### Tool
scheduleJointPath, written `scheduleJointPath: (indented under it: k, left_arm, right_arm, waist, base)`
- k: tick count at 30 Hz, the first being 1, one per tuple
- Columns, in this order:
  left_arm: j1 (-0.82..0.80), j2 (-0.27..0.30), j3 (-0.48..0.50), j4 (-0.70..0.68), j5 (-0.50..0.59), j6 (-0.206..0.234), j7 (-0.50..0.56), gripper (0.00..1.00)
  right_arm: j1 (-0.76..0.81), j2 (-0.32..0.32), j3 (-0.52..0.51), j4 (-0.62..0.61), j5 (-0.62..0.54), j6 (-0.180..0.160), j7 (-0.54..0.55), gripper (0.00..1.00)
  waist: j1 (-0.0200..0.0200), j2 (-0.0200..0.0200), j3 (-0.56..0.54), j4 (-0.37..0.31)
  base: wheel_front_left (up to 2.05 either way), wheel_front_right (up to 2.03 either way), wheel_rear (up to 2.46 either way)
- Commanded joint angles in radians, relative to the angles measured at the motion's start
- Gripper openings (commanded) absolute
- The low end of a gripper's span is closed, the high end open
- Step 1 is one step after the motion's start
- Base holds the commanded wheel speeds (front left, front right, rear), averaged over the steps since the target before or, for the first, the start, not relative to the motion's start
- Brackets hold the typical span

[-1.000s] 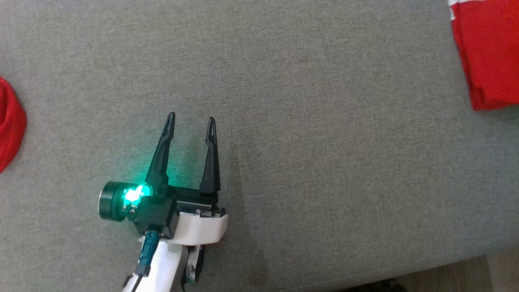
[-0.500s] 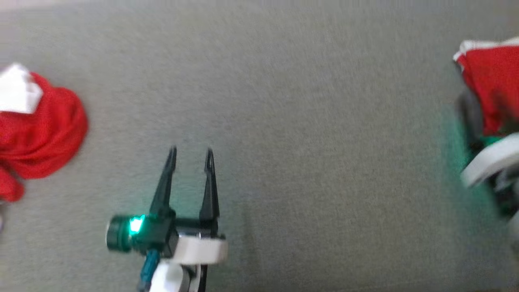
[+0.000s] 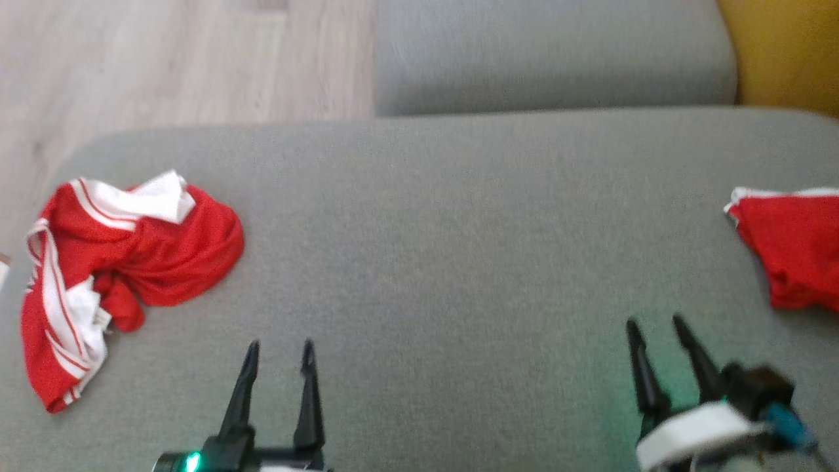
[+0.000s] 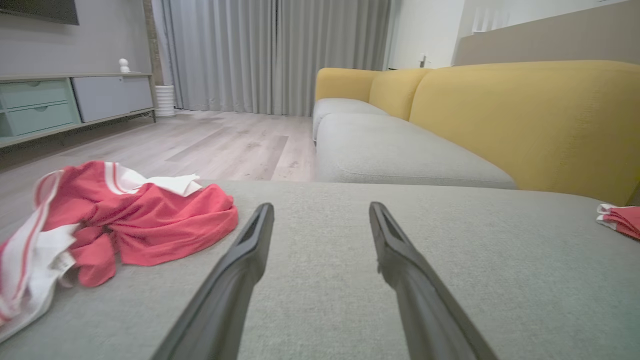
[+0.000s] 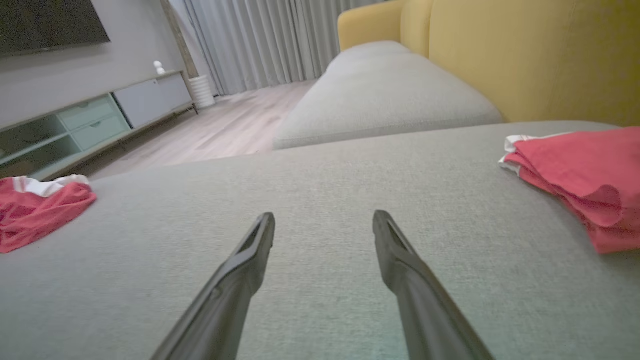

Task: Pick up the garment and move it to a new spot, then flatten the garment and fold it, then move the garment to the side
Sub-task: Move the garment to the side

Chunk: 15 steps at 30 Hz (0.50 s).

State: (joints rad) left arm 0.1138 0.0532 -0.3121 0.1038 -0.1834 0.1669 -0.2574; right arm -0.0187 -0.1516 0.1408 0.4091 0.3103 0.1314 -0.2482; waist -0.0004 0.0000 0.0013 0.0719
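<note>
I have both pincers over the grey cushion (image 3: 459, 229), near its front edge. The left gripper (image 3: 280, 344) has its two dark fingers spread apart with nothing between them, and the right gripper (image 3: 653, 321) is spread the same way and just as empty. Neither touches any cloth.

The crumpled garment (image 3: 124, 262), red with white stripes and a white patch, lies bunched at the cushion's left end, close to the corner, well apart from my left fingers. The folded garment (image 3: 793, 255), red with a thin white border, lies flat at the cushion's right end, near my right gripper but not touching it. The middle of the cushion between the two pieces is bare fabric, so nothing blocks either arm.

Past the cushion's far edge I see a second grey seat (image 3: 550, 52) with a yellow backrest (image 3: 780, 52) beside it. Off the cushion's far left corner there is pale wooden floor (image 3: 164, 59), and beyond that a low cabinet (image 4: 75, 100) and grey curtains (image 4: 275, 55).
</note>
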Motion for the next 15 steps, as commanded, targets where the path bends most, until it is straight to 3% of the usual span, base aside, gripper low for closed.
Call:
scheduleJointPath:
  k: [1,7,15]
  left_arm:
    - [-0.014,-0.002,0.047,-0.034,0.008,-0.003,-0.004,1.0]
    - [0.051,-0.003,0.098,-0.034,0.016,-0.024,-0.004,1.0]
    - [0.059,-0.003,0.115,-0.032,0.025,-0.044,-0.004,1.0]
  right_arm:
    - [0.005,0.012,0.002,-0.069,-0.04,-0.001,-0.013,1.0]
    - [0.143,0.062,-0.037,-0.202,-0.142,-0.001,-0.013,1.0]
    - [0.172,0.074,-0.045,-0.218,-0.145,-0.001,-0.013,1.0]
  waist:
    - [0.0004,0.0,-0.054,0.028]
    - [0.0004,0.0,-0.085,0.023]
    - [0.0004,0.0,-0.104,0.019]
  base:
    - [0.0,0.0,0.0]
    - [0.0,0.0,0.0]
    - [0.0,0.0,0.0]
